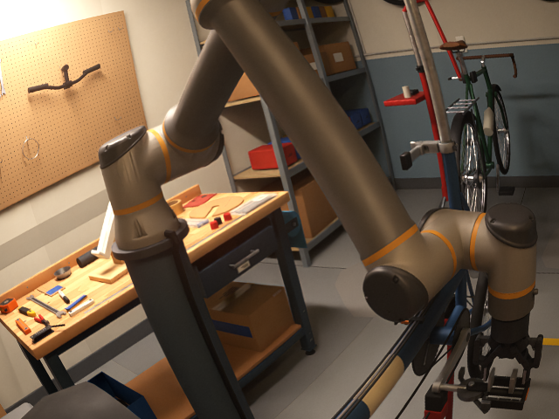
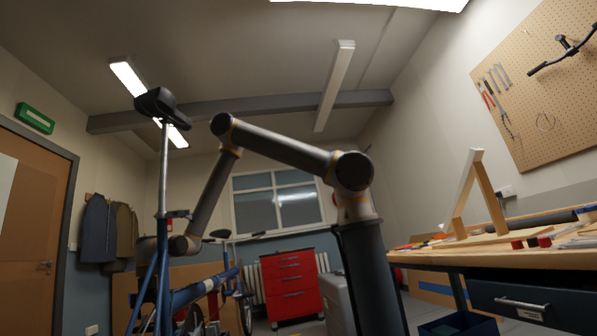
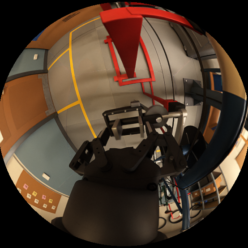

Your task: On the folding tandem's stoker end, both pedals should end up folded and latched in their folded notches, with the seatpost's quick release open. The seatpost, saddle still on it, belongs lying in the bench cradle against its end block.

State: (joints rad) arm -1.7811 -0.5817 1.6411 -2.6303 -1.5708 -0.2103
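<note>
My gripper (image 1: pixel 509 378) (image 3: pixel 126 135) points straight down over the near pedal (image 1: pixel 508 389) (image 3: pixel 126 121) of the blue tandem. It is open and holds nothing. The black pedal lies flat on the end of a silver crank arm (image 1: pixel 451 361) (image 3: pixel 178 115), sticking out sideways. The silver seatpost (image 1: pixel 426 67) (image 2: pixel 162 168) stands upright in the frame, with the black saddle (image 2: pixel 161 107) on top. Its quick-release lever (image 1: pixel 417 151) (image 2: pixel 179 214) juts out at the clamp. The wooden cradle (image 1: pixel 108 270) (image 2: pixel 485 205) sits on the bench. The far pedal is hidden.
The red repair stand (image 1: pixel 435 117) (image 3: pixel 126 46) rises close behind the pedal, with its base on the floor below. The tandem's blue frame tube (image 1: pixel 406 352) (image 3: pixel 222 143) runs beside my wrist. A green bicycle (image 1: pixel 483 131) leans by the far wall. Tools cover the workbench (image 1: pixel 135 257).
</note>
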